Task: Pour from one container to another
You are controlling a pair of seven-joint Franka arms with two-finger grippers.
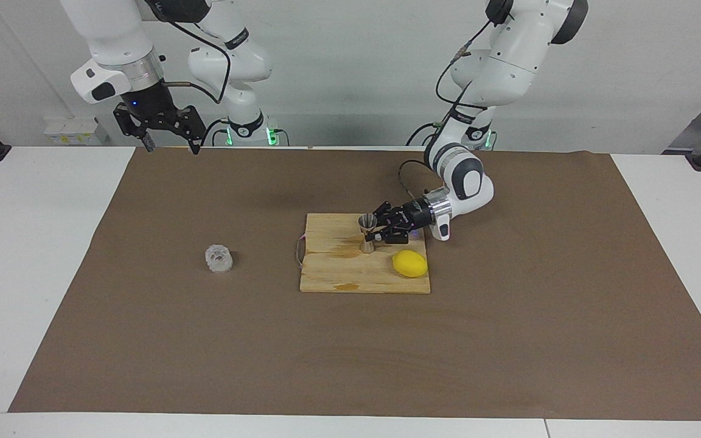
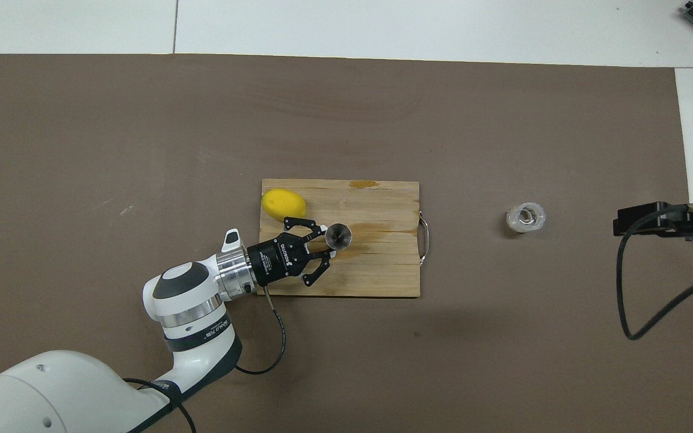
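Note:
The silvery jigger (image 1: 367,236) (image 2: 338,235) stands upright on the wooden cutting board (image 1: 338,274) (image 2: 376,270) at mid-table. My left gripper (image 1: 377,233) (image 2: 325,240) lies low and level right against its waist, coming from the left arm's end. Whether it grips the jigger does not show. The clear ribbed glass cup (image 1: 219,258) (image 2: 525,218) sits alone on the brown mat toward the right arm's end. High above the mat toward the right arm's end, my right gripper (image 1: 171,148) hangs open and holds nothing while that arm waits.
A yellow lemon (image 1: 410,263) (image 2: 284,203) rests on the board's corner toward the left arm's end, close beside the left hand. The board has a metal handle (image 2: 423,239) on the end facing the cup. A brown mat (image 1: 509,340) covers the table.

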